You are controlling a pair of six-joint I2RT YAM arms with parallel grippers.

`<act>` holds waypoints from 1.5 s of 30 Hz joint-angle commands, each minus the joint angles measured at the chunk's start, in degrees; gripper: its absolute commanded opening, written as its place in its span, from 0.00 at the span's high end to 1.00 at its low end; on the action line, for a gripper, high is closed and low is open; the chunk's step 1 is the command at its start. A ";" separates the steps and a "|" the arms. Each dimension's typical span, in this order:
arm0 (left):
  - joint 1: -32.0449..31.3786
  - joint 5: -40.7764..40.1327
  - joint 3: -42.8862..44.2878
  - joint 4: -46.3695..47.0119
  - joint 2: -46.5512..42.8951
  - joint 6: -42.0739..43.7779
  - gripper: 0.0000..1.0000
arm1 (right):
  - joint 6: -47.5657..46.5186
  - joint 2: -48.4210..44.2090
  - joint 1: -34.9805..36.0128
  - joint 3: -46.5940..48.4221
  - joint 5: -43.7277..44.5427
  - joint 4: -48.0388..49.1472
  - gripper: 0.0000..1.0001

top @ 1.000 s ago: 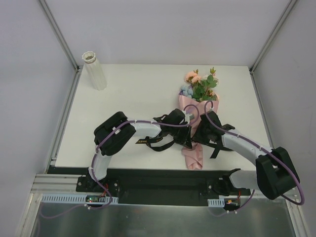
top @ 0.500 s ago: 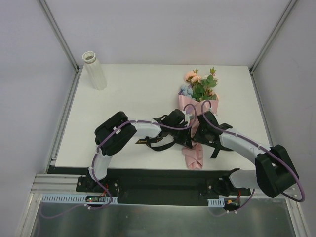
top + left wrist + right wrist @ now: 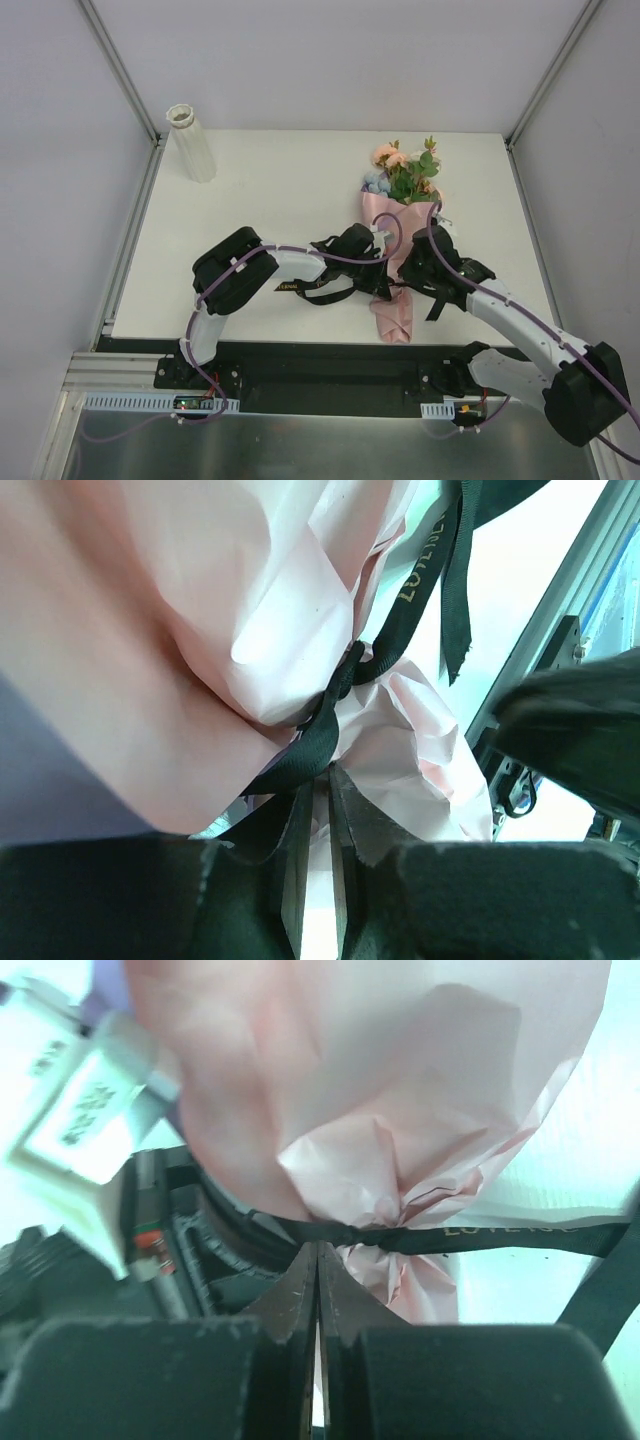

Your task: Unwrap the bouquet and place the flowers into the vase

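The bouquet lies on the white table, its flowers pointing away from me and its pink paper tail toward me. A black ribbon with gold lettering ties its neck. My left gripper comes in from the left. In its wrist view the left gripper is shut on a strand of the ribbon just below the knot. My right gripper is shut, its tips against the underside of the ribbon beside the knot. The vase stands far left at the back.
Loose ribbon tails trail on the table left of the bouquet and to its right. Metal frame posts rise at the back corners. The table's near edge runs just in front of the bouquet's tail.
The right gripper's jaws have closed at the ribbon. The right arm's elbow has swung out toward the near right. The left arm and the bouquet have hardly moved.
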 commanded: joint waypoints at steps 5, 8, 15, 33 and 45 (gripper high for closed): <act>-0.85 -3.10 -2.93 -1.73 1.16 2.15 0.89 | 0.38 -7.80 -0.41 2.71 0.50 -7.71 0.98; -0.85 -2.48 -3.28 -0.50 0.72 1.80 0.89 | 4.41 -6.31 -1.20 2.27 -0.63 -9.15 0.76; -0.85 -1.51 -2.93 0.90 1.86 1.71 0.87 | 14.34 0.98 -1.73 2.19 -3.53 -8.19 0.68; -0.85 -0.81 -3.54 2.93 2.31 2.06 0.87 | 22.01 9.96 -4.63 2.71 -7.49 -5.28 0.80; -0.94 -0.02 -3.98 4.42 3.27 2.06 0.88 | 24.03 15.23 -4.72 6.84 -5.03 -7.65 0.80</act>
